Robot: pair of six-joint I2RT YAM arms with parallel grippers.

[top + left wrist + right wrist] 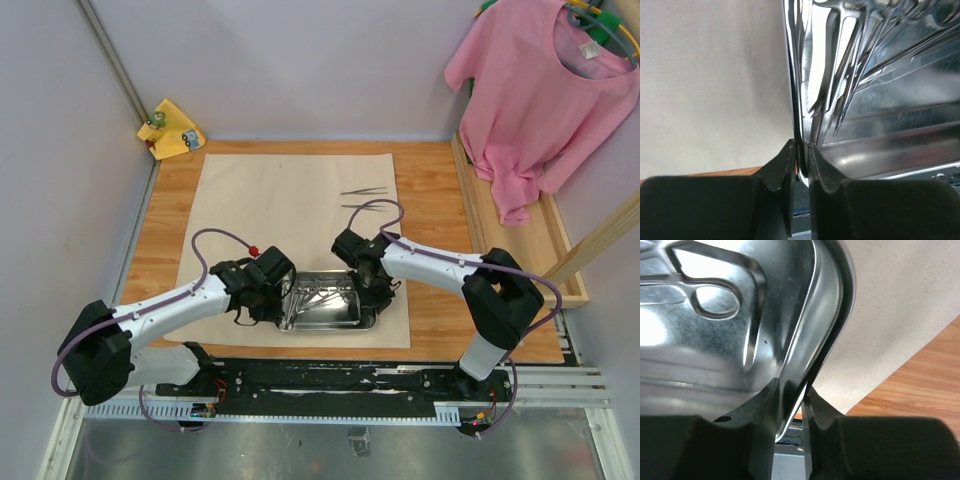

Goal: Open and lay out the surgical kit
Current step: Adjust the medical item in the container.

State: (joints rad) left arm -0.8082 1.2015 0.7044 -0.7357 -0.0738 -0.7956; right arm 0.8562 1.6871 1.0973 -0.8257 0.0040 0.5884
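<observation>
The beige cloth wrap [290, 215] lies spread flat on the wooden table. The shiny steel tray [330, 318] sits at its near edge with ring-handled forceps [318, 296] piled inside. My left gripper [268, 296] is shut on the tray's left rim [796, 100]. My right gripper [368, 288] is shut on the tray's right rim [827, 325]. Forceps tips [840, 110] show in the left wrist view and a ring handle [715, 300] in the right wrist view. Two slim tweezers [362, 199] lie on the cloth beyond the tray.
A small yellow cloth [172, 128] sits in the far left corner. A pink T-shirt [545, 90] hangs at the far right above a wooden ledge [520, 240]. Bare wood [440, 200] lies right of the cloth.
</observation>
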